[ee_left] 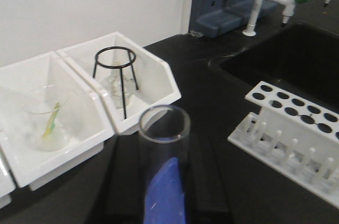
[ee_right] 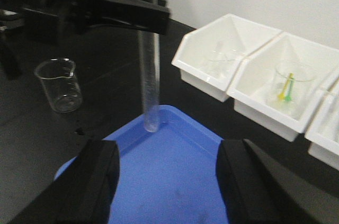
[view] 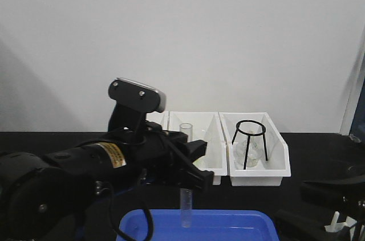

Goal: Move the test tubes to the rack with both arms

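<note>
The black surface (ee_left: pixel 214 139) is carrying every item, with a sink recess lying at its far right in the left wrist view. The left arm (view: pixel 68 178), bearing a silver-grey capped module and a yellow label, is reaching across the front view from the left. The blue tray (view: pixel 239 225) is sitting at the near edge of the surface, below that arm's claw. The white open-front bins (ee_right: pixel 265 83) are standing side by side along the wall behind the tray. One is holding a black wire tripod (view: pixel 249 138), another a beaker with a yellow-green item inside. The right claw (ee_right: pixel 167 181) is hanging over the tray with its fingers (ee_right: pixel 98 181) spread wide and gripping nothing. The rack (ee_left: pixel 291 123), white with round holes and a row of pegs, is standing beside the sink recess, well apart from the tray, with its visible holes unfilled. A clear beaker (ee_right: pixel 59 85) is resting on the surface near the tray's corner. The left claw (view: pixel 191 183) is gripping one test tube (view: pixel 186 209) near its upper part. The tube is hanging upright, its round bottom over the tray's far edge; contact with the tray cannot be told.
</note>
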{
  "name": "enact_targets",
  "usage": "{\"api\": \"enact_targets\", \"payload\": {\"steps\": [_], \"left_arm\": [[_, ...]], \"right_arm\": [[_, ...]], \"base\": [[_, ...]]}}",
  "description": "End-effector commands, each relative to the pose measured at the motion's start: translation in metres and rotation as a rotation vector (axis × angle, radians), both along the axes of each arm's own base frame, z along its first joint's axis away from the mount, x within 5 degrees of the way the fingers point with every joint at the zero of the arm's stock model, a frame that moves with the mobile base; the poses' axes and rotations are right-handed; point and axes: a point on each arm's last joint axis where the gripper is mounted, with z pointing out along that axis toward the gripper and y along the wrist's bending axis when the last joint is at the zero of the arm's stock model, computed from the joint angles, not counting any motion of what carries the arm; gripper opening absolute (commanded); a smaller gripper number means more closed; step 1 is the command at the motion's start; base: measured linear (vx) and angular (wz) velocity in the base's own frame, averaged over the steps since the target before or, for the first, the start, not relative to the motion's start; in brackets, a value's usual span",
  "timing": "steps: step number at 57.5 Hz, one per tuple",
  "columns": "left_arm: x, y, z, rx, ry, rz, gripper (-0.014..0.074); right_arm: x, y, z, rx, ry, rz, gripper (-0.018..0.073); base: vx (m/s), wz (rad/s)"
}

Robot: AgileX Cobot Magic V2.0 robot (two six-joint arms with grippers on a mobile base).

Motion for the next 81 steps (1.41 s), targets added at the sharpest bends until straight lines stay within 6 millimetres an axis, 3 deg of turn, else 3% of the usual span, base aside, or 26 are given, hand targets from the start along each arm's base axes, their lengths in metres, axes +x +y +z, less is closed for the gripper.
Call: {"api": "enact_targets", "payload": {"steps": [1, 18, 33, 60, 81], "left_arm": [[-0.013, -0.009, 0.037, -0.101, -0.128, -0.039, -0.002], [-0.053, -0.039, 0.041, -0.087, -0.164, -0.192, -0.002], [-0.073, -0.046, 0.056, -0.185, -0.219, -0.232, -0.002], [-0.081, -0.046, 0.061, -0.302, -0.104, -0.225, -0.002], [-0.091, -0.053, 0.055, -0.263, -0.063, -0.264, -0.002]], "right_arm": [[-0.002, 0.004, 0.016, 0.058, -0.054, 0.042, 0.0475], [-0.004, 0.006, 0.016, 0.071, -0.045, 0.069, 0.0475], [-0.004, 0.006, 0.016, 0.07, -0.046, 0.066, 0.0475], [-0.004, 0.006, 0.018, 0.098, -0.048, 0.064, 0.0475], [-0.004, 0.006, 0.019, 0.116, -0.05, 0.059, 0.0475]], "base": [[0.0, 0.0], [0.0, 0.0], [0.0, 0.0], [0.0, 0.0], [0.0, 0.0]]}}
